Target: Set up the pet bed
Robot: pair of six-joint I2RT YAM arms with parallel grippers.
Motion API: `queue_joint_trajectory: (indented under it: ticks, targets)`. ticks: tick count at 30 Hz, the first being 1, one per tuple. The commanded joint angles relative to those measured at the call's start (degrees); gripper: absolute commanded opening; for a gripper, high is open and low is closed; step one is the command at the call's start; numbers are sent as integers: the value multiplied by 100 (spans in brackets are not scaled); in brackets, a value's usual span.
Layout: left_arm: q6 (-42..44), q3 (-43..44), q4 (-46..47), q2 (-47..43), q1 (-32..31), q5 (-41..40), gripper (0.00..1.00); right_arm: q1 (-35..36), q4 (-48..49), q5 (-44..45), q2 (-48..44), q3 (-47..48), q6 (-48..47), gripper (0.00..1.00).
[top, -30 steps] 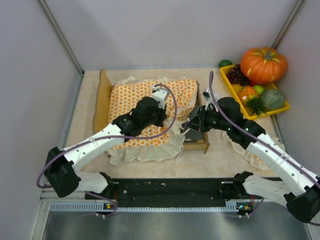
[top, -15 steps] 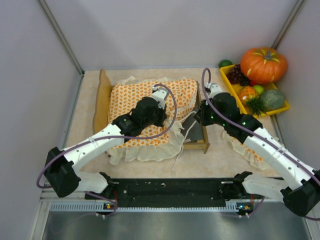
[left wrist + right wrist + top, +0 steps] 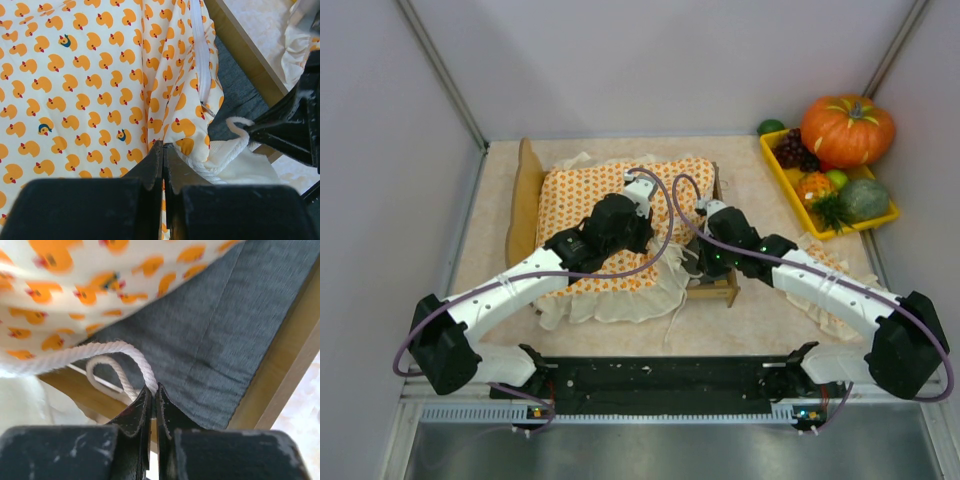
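left arm [image 3: 505,290]: white links, black joints; purple cable [image 3: 671,215] | right arm [image 3: 830,290]: same white and black; purple cable; small green lights | left gripper [image 3: 162,150]: matte black tapered fingers | right gripper [image 3: 152,390]: black, white-scuffed

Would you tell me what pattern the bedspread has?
The bedspread shows orange ducks on white, clearest in the left wrist view.

top view looks down from behind; both wrist views sit close over the pet bed [image 3: 526,205].
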Motion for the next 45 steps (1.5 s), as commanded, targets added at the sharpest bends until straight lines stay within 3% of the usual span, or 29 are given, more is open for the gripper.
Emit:
queue_joint_trajectory:
  ticks: [1,9,18,21,26,35,36,40,42,43,45]
  targets:
    - [20,-17,233,-172,32,24,0,209,126,407,-94,-116,27,0]
    - [28,-17,198,-198,32,24,0,394,-156,1383,-218,-151,18,0]
    - [11,1,189,-198,41,42,0,394,485,1674,-130,473,89,0]
    - [2,-43,180,-251,32,-2,0,402,582,1604,72,535,-34,0]
    - [11,-52,171,-286,32,-29,0,463,565,558,609,193,70,0]
    - [37,-26,206,-199,32,76,0,508,662,830,-32,-415,62,1]
    - [37,-26,198,-181,32,77,0,508,653,917,-68,-371,36,4]
    - [28,-17,250,-137,32,199,0,508,233,1277,-51,-20,35,44]
    - [37,0,242,-76,41,330,0,508,-146,1743,-242,103,114,55]
    - [46,27,224,-67,32,375,0,508,-208,1848,-357,95,193,69]
    - [46,36,198,-5,32,498,0,508,-322,1885,-856,-54,238,76]
